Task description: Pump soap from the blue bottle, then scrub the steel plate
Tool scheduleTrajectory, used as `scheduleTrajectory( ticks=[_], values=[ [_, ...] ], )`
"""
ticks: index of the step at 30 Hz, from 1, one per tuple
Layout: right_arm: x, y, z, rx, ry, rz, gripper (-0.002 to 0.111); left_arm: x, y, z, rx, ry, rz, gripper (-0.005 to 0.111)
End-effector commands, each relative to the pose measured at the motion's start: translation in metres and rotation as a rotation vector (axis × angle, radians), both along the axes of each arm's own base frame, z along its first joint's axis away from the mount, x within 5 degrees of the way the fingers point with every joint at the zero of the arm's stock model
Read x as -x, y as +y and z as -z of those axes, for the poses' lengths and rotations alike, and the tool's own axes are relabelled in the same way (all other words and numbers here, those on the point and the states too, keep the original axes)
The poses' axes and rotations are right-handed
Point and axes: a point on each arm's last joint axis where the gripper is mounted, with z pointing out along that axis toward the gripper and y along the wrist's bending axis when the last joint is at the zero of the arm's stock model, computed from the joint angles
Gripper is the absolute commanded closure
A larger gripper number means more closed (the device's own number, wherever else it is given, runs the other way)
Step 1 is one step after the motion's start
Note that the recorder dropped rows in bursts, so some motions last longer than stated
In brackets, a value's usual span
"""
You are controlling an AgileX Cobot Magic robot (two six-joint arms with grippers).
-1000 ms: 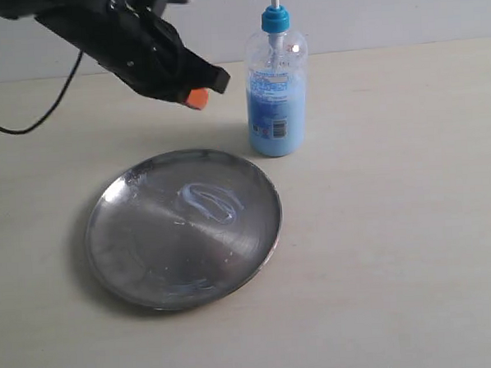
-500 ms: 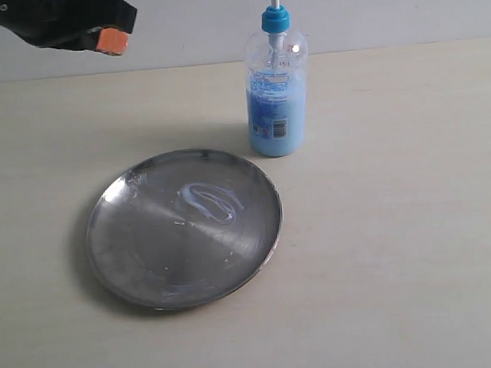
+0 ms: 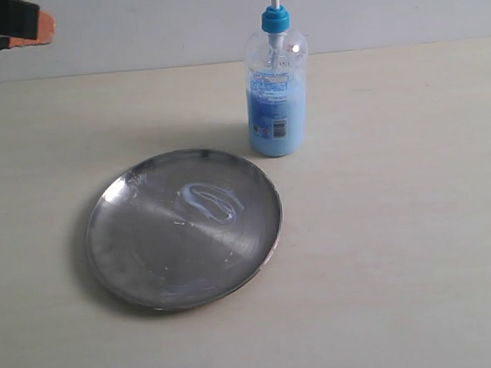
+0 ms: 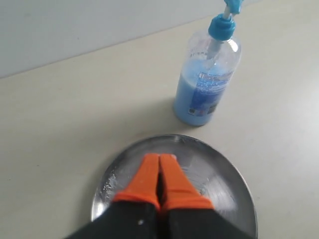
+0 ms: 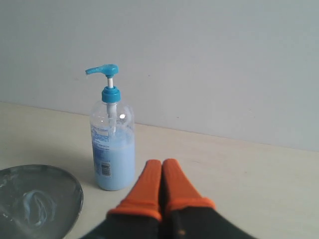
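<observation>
The steel plate (image 3: 183, 227) lies on the table with a pale smear of soap (image 3: 207, 201) near its middle. Behind it and to the right stands the blue bottle (image 3: 277, 92), upright, pump head at the top edge of the exterior view. My left gripper (image 3: 44, 28) is shut and empty, high at the far left, well away from the plate; in the left wrist view its orange fingertips (image 4: 159, 158) hang over the steel plate (image 4: 224, 179) with the blue bottle (image 4: 207, 82) beyond. My right gripper (image 5: 162, 163) is shut, empty, short of the blue bottle (image 5: 112, 144).
A pale wall runs along the back of the beige table (image 3: 396, 225). Nothing else stands on the table in view. The right arm does not show in the exterior view.
My left gripper has pulled back up and to the left, from above the plate's far side to the top left corner. Plate, soap and bottle have not moved.
</observation>
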Motion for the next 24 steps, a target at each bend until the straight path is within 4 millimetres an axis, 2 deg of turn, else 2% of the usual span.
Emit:
scheduleTrajectory(
  ticks=[1, 6, 14, 24],
  values=[
    [0.001, 0.0, 0.0, -0.018, -0.017, 0.004, 0.108, 0.029, 0.014, -0.011, 0.04, -0.104, -0.016, 0.107],
    [0.001, 0.0, 0.0, -0.018, -0.017, 0.004, 0.108, 0.062, 0.029, -0.019, 0.098, -0.217, -0.033, 0.107],
    [0.001, 0.0, 0.0, -0.018, -0.017, 0.004, 0.108, 0.098, 0.046, -0.021, 0.165, -0.346, -0.052, 0.107],
    [0.001, 0.0, 0.0, -0.018, -0.017, 0.004, 0.108, 0.124, 0.059, -0.019, 0.23, -0.488, -0.085, 0.107]
  ],
)
